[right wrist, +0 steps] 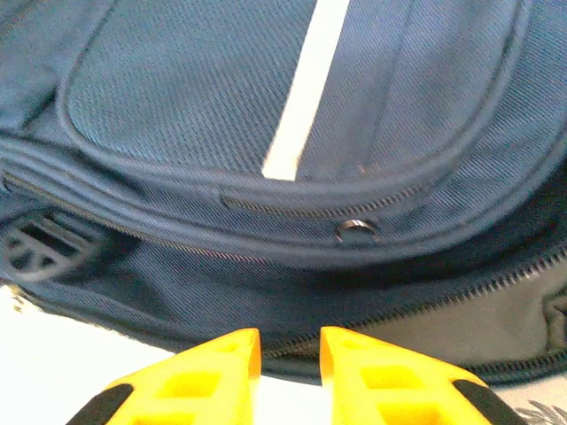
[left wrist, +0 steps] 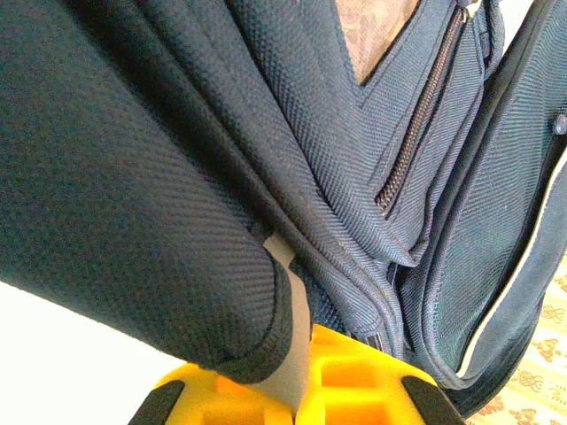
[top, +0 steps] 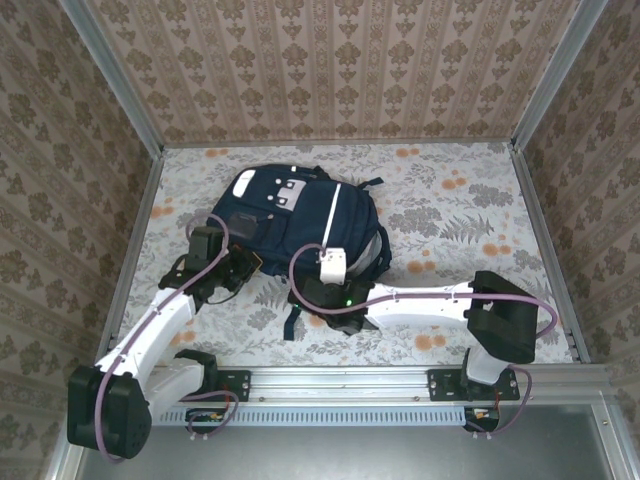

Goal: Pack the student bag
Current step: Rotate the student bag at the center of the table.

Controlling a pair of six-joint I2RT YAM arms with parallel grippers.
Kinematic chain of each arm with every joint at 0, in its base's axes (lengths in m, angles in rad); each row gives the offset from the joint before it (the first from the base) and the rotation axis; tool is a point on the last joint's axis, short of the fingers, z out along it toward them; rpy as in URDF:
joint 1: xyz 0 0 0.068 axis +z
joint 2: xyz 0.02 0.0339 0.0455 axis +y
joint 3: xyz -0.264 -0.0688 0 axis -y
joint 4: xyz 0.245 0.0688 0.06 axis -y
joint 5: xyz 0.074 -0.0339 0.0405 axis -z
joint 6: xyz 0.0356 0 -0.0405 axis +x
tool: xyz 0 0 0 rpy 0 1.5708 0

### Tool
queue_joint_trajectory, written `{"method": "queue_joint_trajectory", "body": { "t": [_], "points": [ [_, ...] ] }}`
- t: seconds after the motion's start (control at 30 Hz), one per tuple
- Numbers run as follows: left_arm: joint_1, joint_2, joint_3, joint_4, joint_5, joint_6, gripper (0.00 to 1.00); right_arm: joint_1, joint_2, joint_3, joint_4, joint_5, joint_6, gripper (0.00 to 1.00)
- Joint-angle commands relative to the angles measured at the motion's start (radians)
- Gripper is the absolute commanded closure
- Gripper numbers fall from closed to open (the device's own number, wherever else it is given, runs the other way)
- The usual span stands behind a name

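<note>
While left fingers (left wrist: 354, 390) pinch student bag (top: 300, 215) edge | right fingers (right wrist: 204, 372) narrowly apart near zipper (right wrist: 461, 292)

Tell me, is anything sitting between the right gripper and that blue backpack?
Nothing visible does. The right gripper sits right at the student bag, by its zippered edge. Its fingers are slightly apart, with only the bag's fabric ahead of them.

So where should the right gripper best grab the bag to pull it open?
Probably the upper lip of the gaping zip, where the grey lining shows. Bring the right gripper in low from the near side of the bag: the gap there should let one finger slip under the lip and the other close on top.
</note>
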Motion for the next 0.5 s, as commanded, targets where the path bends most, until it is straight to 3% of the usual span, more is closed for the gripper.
{"method": "queue_joint_trajectory", "body": {
  "t": [0.0,0.3,0.47],
  "points": [
    [-0.036,-0.027,0.041,0.040,0.007,-0.019,1.00,-0.061,0.013,-0.019,-0.076,-0.029,-0.015,0.77],
    [-0.200,-0.015,0.016,0.093,-0.028,-0.102,1.00,-0.216,-0.070,-0.153,-0.025,-0.069,-0.131,0.76],
    [-0.274,0.022,0.013,0.137,-0.070,-0.139,1.00,-0.215,-0.160,-0.173,-0.037,-0.061,-0.201,0.71]
  ]
}}
